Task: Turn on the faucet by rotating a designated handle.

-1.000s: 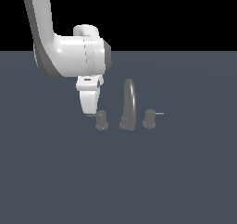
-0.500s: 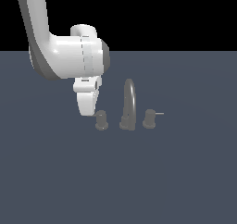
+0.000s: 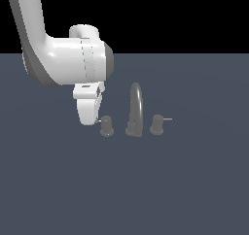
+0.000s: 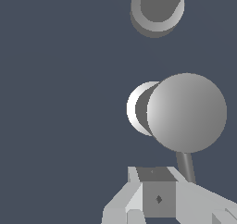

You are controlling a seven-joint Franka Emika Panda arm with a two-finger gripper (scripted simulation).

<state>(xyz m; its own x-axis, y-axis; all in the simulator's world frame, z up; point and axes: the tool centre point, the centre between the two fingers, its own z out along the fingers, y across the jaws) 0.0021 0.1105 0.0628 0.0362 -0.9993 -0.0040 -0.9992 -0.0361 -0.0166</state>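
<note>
The faucet is a small dull-grey set with a tall arched spout (image 3: 135, 109) and two short knobs. The handle (image 3: 106, 126) is the knob on the exterior view's left, and its thin lever (image 3: 99, 121) points left toward my gripper. My gripper (image 3: 88, 119) hangs just left of that knob, its tip at the end of the lever, and the fingers look closed with nothing between them. In the wrist view the knob's round top (image 4: 187, 112) fills the middle, its lever rod (image 4: 185, 166) runs alongside my fingertips (image 4: 158, 196), and the spout base (image 4: 157, 8) lies beyond.
The twin knob (image 3: 157, 125) with a lever (image 3: 167, 118) pointing right stands on the spout's other side. The faucet sits on a flat dark blue-grey floor (image 3: 146, 190). My white arm (image 3: 63, 61) reaches in from the exterior view's upper left.
My gripper has moved down and a little to the exterior view's left, coming level with the lever's end. The faucet and its knobs have not visibly moved.
</note>
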